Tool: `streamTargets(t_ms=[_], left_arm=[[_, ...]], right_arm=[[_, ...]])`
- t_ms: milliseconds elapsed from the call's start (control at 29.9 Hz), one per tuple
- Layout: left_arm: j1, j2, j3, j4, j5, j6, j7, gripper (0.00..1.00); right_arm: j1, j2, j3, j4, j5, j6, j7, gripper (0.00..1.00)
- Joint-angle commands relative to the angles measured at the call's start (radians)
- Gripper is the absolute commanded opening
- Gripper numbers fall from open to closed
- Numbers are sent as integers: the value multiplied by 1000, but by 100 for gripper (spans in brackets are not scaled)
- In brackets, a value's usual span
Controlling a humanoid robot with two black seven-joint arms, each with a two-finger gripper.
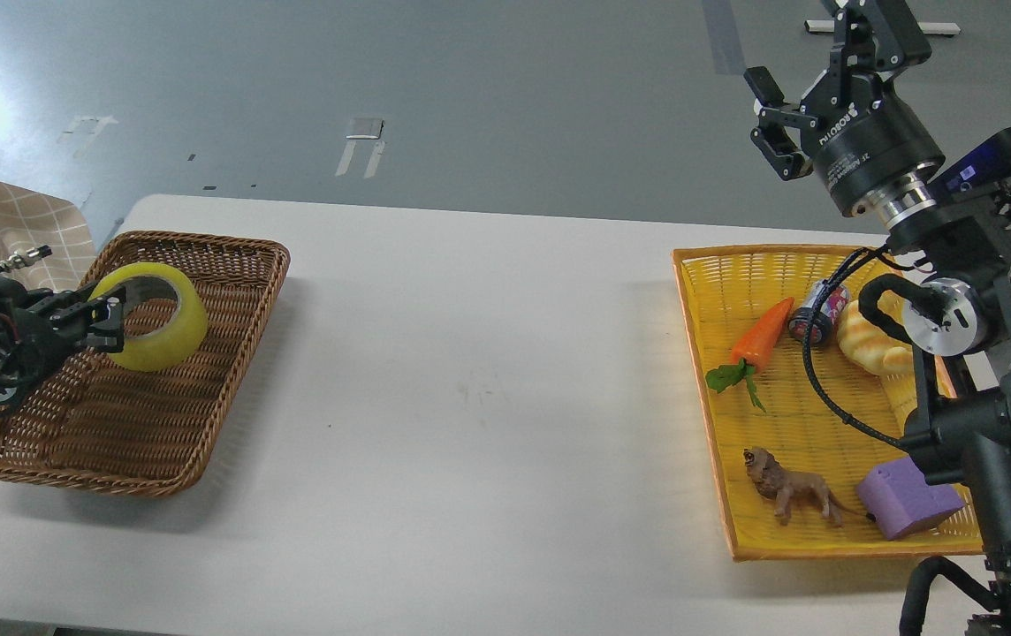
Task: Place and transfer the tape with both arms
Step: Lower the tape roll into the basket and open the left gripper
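Note:
The yellow tape roll [156,329] is held over the brown wicker basket [205,371] at the table's left, down inside its rim. Whether it touches the basket floor I cannot tell. My left gripper [108,316] comes in from the left edge and is shut on the roll's near wall, one finger inside the core. My right gripper [810,79] is raised high at the upper right, beyond the table's far edge, open and empty.
A yellow basket [709,353] at the right holds a toy carrot [762,331], a small can [817,311], a croissant toy [868,340], a lion figure [788,486] and a purple block [908,496]. My right arm stands over its right side. A checked cloth [2,230] lies at the far left.

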Motion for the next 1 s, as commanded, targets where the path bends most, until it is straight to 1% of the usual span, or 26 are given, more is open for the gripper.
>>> streamTargets(t_ms=[0, 167, 201, 334, 468, 568, 669, 702, 736, 769, 803, 869, 936, 970], left_arm=[[7, -18, 0, 39, -2, 10, -21, 0], [15, -24, 0, 53, -3, 14, -53, 0], [21, -24, 0, 56, -3, 13, -68, 0], [29, -39, 0, 90, -3, 13, -104, 0], [29, -53, 0, 116, -3, 14, -108, 0], [29, -56, 0, 139, -5, 14, -122, 1], [27, -79, 0, 163, -5, 31, -127, 24], [27, -82, 0, 167, -5, 45, -137, 41], [27, -82, 0, 168, -5, 51, -145, 54], [27, -82, 0, 170, -5, 62, -163, 89], [24, -84, -3, 170, -5, 65, -179, 98], [23, -82, -8, 170, -8, 65, -191, 98], [19, -81, -8, 170, -31, 65, -214, 98], [16, -81, -5, 170, -64, 65, -232, 98]], right_arm=[[-4, 1, 0, 2, 0, 0, 0, 100], [-10, 3, 0, 2, 0, 0, 0, 100], [-10, 4, -1, 2, 0, 0, 0, 100], [-12, 4, -1, 5, 0, 0, 0, 100], [-13, 1, -1, 5, 0, 0, 0, 100], [-16, 1, -1, 5, 0, 0, 0, 100], [-23, 1, 0, 6, 0, 0, 0, 100], [-24, 3, -1, 6, 0, 0, 0, 100], [-26, 3, 0, 6, 0, 0, 0, 100], [-30, 3, 0, 6, 0, 0, 0, 100], [-30, 3, 0, 6, 0, 0, 0, 100], [-32, 3, -1, 6, 0, 0, 0, 100], [-32, 3, 0, 6, 0, 0, 0, 100], [-33, 3, 0, 6, 0, 0, 0, 100]])
